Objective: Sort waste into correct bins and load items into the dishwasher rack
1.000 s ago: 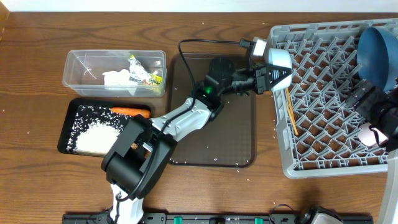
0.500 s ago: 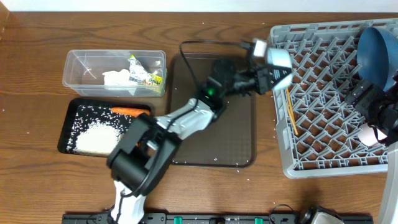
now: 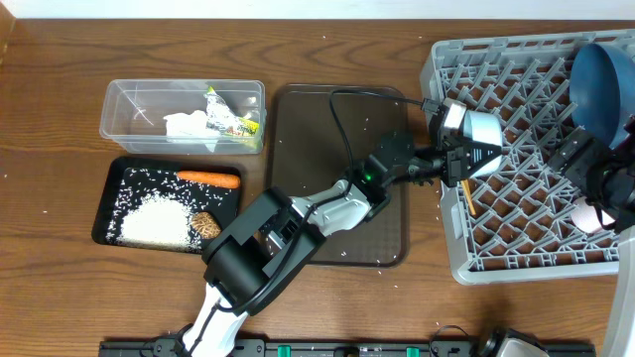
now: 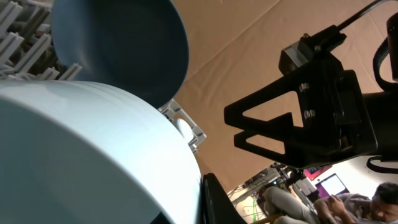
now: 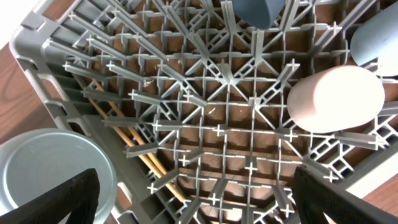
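My left gripper (image 3: pixel 454 159) is shut on the white bowl (image 3: pixel 480 131) and holds it tilted over the left side of the grey dishwasher rack (image 3: pixel 516 260). In the left wrist view the bowl (image 4: pixel 93 155) fills the lower left, one finger (image 4: pixel 217 202) lies against its rim, and the dark-blue dish (image 4: pixel 124 43) is behind. The dish (image 3: pixel 601 87) stands in the rack's far right corner. Chopsticks (image 3: pixel 463 186) lie in the rack under the bowl. My right gripper (image 3: pixel 595 177) is open and empty above the rack, next to the pink cup (image 5: pixel 336 96). A blue-grey cup (image 5: pixel 256 9) stands beyond.
The clear tub (image 3: pixel 129 99) holds white tissue (image 3: pixel 187 125) and the yellow-green wrapper (image 3: pixel 230 117). The black tray (image 3: pixel 111 198) holds the carrot (image 3: pixel 208 179), rice (image 3: pixel 154 218) and brown crumbs (image 3: pixel 205 224). The brown serving tray (image 3: pixel 342 119) lies between bins and rack, with the left arm across it.
My left arm has carried the white bowl from the rack's far-left corner rightward and toward the front, over the chopsticks. The brown crumbs are now uncovered. The right gripper has barely moved.
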`<state>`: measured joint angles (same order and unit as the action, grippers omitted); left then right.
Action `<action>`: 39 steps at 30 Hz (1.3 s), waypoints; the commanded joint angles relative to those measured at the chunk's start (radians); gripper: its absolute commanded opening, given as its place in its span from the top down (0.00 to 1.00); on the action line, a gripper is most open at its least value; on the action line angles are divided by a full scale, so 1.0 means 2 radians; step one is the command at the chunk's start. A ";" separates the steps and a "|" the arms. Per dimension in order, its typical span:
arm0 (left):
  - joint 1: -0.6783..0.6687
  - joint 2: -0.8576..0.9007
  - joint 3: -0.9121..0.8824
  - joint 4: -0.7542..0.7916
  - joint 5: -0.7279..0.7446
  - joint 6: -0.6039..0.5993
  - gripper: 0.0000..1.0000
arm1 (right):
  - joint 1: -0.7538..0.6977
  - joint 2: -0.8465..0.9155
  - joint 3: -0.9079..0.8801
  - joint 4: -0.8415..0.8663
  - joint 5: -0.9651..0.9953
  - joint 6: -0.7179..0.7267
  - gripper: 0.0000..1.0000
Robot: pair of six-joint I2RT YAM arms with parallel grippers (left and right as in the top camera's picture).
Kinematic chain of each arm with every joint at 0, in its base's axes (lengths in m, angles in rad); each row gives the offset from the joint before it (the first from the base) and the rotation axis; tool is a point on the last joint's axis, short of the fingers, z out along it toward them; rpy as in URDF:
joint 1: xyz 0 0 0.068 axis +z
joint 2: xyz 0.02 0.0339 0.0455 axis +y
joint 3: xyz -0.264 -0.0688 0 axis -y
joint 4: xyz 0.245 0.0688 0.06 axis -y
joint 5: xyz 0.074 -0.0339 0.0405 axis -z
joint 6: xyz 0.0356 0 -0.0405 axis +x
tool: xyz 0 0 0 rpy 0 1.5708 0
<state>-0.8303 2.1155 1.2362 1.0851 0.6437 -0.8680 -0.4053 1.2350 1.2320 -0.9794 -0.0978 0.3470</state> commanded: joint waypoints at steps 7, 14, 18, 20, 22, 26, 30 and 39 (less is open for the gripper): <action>0.015 0.022 0.011 0.006 -0.018 -0.005 0.94 | -0.002 -0.003 0.001 -0.016 -0.002 -0.009 0.08; 0.038 0.035 0.011 -0.004 -0.018 -0.014 0.93 | -0.002 -0.003 0.001 -0.019 -0.003 -0.010 0.08; 0.052 0.035 0.011 -0.022 -0.017 -0.013 0.64 | -0.002 -0.003 0.001 -0.019 -0.008 -0.010 0.08; 0.061 0.035 0.011 -0.039 -0.015 -0.009 0.39 | -0.002 -0.003 0.001 -0.020 -0.008 -0.010 0.08; 0.072 0.035 0.011 -0.056 -0.005 -0.008 0.08 | -0.002 -0.003 0.001 -0.023 -0.008 -0.010 0.08; 0.095 0.035 0.011 -0.082 0.023 -0.007 0.02 | -0.002 -0.003 0.001 -0.027 -0.008 -0.010 0.08; 0.122 0.034 0.011 -0.092 0.052 0.010 0.02 | -0.002 -0.003 0.001 -0.029 -0.008 -0.010 0.08; 0.176 0.004 0.011 -0.092 0.115 0.013 0.02 | -0.002 -0.003 0.001 -0.029 -0.008 -0.010 0.08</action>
<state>-0.5087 2.1777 1.2377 0.8974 0.7948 -0.8639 -0.4053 1.2350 1.2320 -1.0351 -0.1051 0.3470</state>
